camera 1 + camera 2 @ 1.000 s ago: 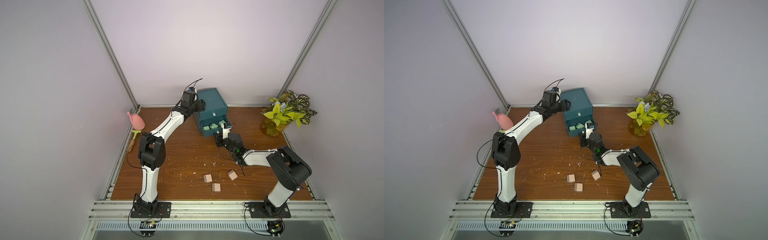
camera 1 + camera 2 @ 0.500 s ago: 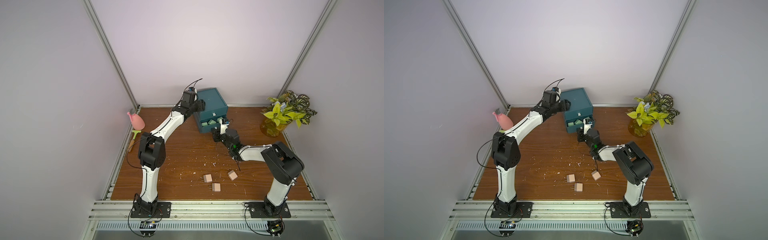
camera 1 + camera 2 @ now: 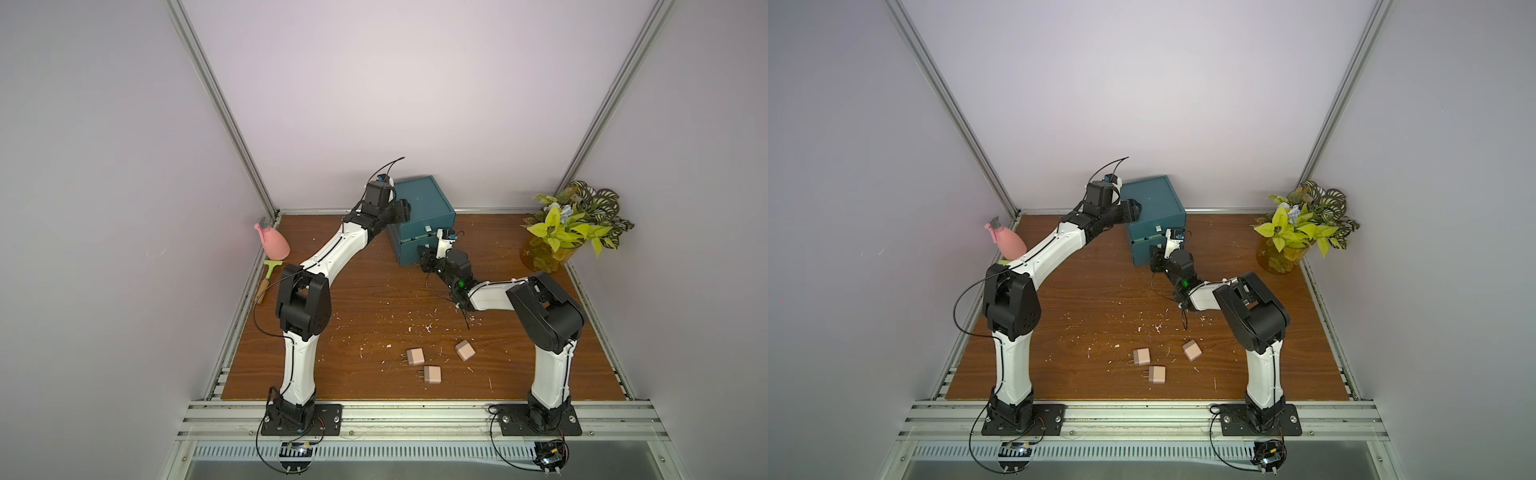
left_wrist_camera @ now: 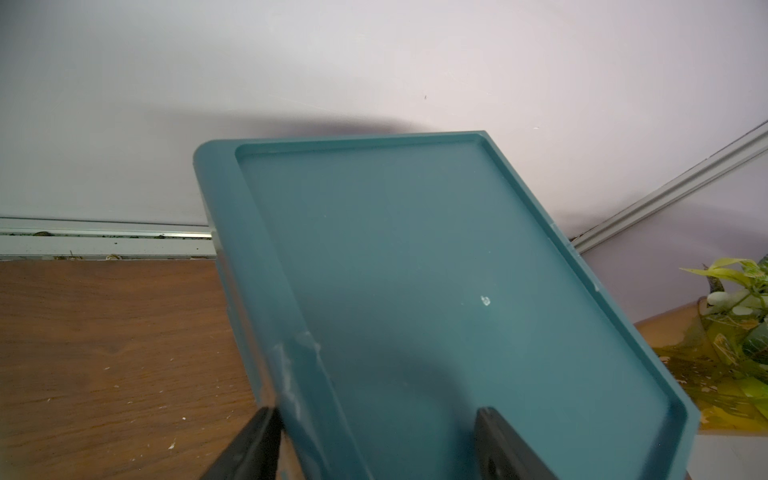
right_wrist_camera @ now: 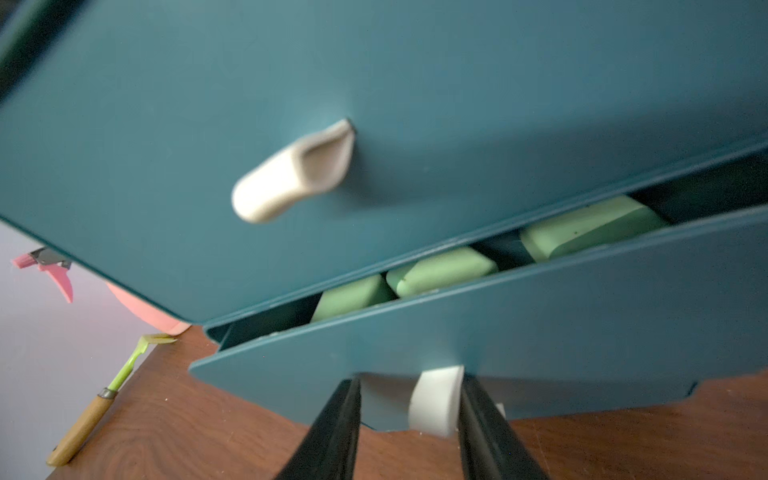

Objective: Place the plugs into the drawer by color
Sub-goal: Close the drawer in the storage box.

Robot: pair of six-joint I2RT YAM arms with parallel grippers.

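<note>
Now that the right tool, jaws loose astride its white handle, has pushed a lower drawer almost shut, three green plugs lie inside; left tool, spread, seemingly braces the chest. Three beige plugs await on the surface.

At the wooden tabletop's far left edge a pink spray bottle stands with a green-headed, wooden-handled scraper lying just beside it, a yellow-green potted plant fills the tabletop's far right corner, and white flecks are strewn across its middle.
</note>
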